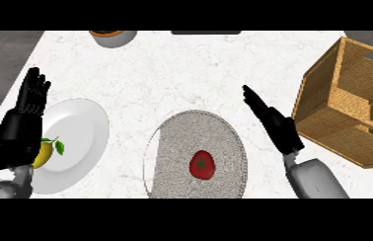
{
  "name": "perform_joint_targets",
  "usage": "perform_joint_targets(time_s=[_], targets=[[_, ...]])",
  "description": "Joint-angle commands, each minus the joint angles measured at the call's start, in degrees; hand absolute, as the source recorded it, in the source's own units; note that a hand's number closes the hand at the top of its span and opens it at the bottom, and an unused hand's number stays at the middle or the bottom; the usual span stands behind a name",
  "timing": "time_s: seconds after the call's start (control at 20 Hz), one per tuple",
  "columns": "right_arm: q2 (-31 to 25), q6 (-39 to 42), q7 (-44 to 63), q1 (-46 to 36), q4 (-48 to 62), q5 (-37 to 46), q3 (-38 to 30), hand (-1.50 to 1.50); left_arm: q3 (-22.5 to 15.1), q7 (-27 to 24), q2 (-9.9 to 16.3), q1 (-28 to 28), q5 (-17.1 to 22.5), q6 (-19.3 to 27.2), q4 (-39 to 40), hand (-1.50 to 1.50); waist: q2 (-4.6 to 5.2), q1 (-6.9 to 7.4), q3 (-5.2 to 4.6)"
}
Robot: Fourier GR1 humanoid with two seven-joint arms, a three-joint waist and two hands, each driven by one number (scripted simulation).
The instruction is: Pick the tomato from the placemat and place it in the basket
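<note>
A red tomato (202,165) with a small green star-shaped stem cap lies on a round grey placemat (218,131) whose surface looks coarse and woven, edged by a thin pale rim; the fruit sits low of the mat's middle, untouched by either hand. The counter (182,72) beneath is white stone with faint grey veining. To the right stands a wooden basket (320,101), boxy with angled flat panels, a tan frame and finer woven mesh on its inner walls, its open mouth turned up and partly cut off by the view's edge. The right hand (277,126), black and slender above a smooth grey forearm, hovers between the placemat and the basket, its fingers straight and pressed together, pointing up and to the left, holding nothing. It is near the mat's right rim and well apart from the tomato. The left hand (22,121) rests at the left edge, fingers straight, upward and slightly spread, over the edge of a smooth white plate (80,136). On that plate lies a yellow lemon (44,155) with green leaves, partly hidden behind the hand. At the top edge a grey round pot (114,36) with brown contents is cut off by the frame.
</note>
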Motion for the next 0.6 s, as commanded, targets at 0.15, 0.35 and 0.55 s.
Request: perform_joint_targets(time_s=[0.15,0.35,0.55], targets=[[2.51,-0.37,-9.94,-7.58,-4.85,-6.74,-9.58,1.5,-0.39,7.64,1.69,-0.06,3.13,-5.21,3.55,0.0,-0.92,-0.81,-0.86],[-1.9,2.57,-17.59,-11.94,-7.67,10.15,3.85,1.5,-2.85,10.81,-0.56,-0.95,5.96,-8.81,6.98,0.0,-0.63,-0.17,-1.15],[10.24,-15.28,-19.65,-6.91,-7.56,26.85,16.6,-1.5,-1.48,13.33,0.69,-3.85,7.06,-10.7,9.03,0.0,-1.01,-0.61,-1.03]])
